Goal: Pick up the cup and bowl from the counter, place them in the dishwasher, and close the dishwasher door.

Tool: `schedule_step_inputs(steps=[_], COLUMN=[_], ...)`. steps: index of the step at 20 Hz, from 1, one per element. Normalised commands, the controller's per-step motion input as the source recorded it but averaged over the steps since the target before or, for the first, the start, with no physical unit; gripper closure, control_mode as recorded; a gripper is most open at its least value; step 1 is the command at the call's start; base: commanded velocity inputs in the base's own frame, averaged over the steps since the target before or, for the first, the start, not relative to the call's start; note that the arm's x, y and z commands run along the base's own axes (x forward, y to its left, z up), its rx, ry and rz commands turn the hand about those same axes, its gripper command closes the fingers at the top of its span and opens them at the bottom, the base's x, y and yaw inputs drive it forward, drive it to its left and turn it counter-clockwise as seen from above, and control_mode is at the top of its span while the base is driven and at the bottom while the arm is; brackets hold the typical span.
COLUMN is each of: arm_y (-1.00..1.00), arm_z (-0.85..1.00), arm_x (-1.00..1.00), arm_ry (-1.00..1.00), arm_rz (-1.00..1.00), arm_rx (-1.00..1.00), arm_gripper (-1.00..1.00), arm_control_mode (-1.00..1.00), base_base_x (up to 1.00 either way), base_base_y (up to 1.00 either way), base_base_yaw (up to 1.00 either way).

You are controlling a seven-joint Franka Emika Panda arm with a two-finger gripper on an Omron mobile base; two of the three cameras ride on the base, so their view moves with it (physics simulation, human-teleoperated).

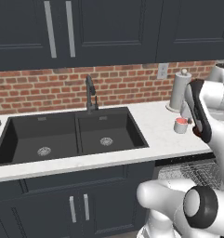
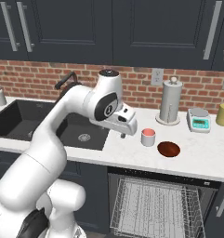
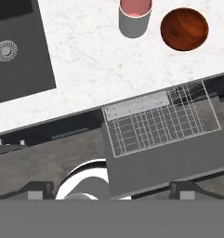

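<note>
- The tool is hanging above the tabletop, just left of the cup, with its jaws standing wide apart and gripping nothing.
- The cup is sitting upright on the tabletop, its pale pinkish inside facing up; in the hand view the cup is lying beside the bowl, the two apart and not touching.
- The bowl is resting on the tabletop just right of the cup and nearer the front edge, its glossy red-brown inside facing up.
- The dishwasher is standing open below the tabletop edge, under the cup, with its wire rack pulled out.
- The dishwasher door is lying flat beneath the rack in the hand view.
- The black double sink is sitting well left of the cup, with the dark faucet rising behind it.
- The paper towel holder is standing behind the cup against the brick wall.
- The kitchen scale and the yellow jar are sitting right of the cup, past the towel holder.
</note>
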Motion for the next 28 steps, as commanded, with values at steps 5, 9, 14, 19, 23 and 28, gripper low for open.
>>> schedule_step_inputs(steps=[5,9,14,19,23,28], arm_y=[-0.83,-0.64,-0.21,-0.13,-0.26,-0.03], arm_z=[-0.22,-0.17,-0.10,-0.05,-0.02,-0.39], arm_x=[0.14,0.44,0.72,0.69,0.61,0.80], arm_ry=[0.00,0.02,0.00,0.00,0.01,0.12], arm_rz=[-0.05,0.00,0.00,0.00,0.00,-0.01], arm_rx=[0.00,0.00,0.00,0.00,0.00,-0.01], arm_gripper=[-1.00,-1.00,-1.00,-1.00,-1.00,-1.00], arm_control_mode=[-1.00,-1.00,-1.00,-1.00,-1.00,-1.00], base_base_x=[0.00,0.00,0.00,0.00,0.00,0.00], base_base_y=[0.00,0.00,0.00,0.00,0.00,0.00], base_base_yaw=[0.00,0.00,0.00,0.00,0.00,0.00])
